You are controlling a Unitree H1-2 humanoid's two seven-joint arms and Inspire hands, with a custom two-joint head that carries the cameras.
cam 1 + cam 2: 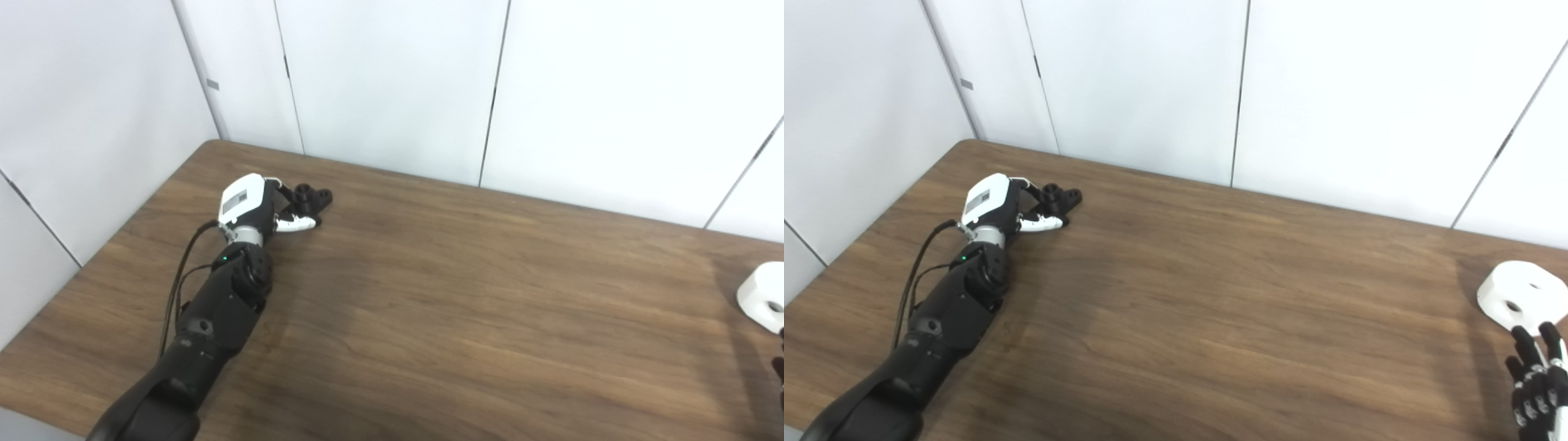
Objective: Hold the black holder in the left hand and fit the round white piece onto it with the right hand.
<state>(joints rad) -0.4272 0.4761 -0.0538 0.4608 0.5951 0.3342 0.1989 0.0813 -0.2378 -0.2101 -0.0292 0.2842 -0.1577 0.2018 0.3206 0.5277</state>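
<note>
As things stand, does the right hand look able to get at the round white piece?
Probably yes. The right hand sits just short of the round white piece, fingers apart and pointing toward it, with only bare table between them.

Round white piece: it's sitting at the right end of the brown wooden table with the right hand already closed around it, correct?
Not quite. The round white piece does sit at the right end of the brown wooden table, but the right hand is open just short of it, not closed around it. The right eye view shows this.
</note>
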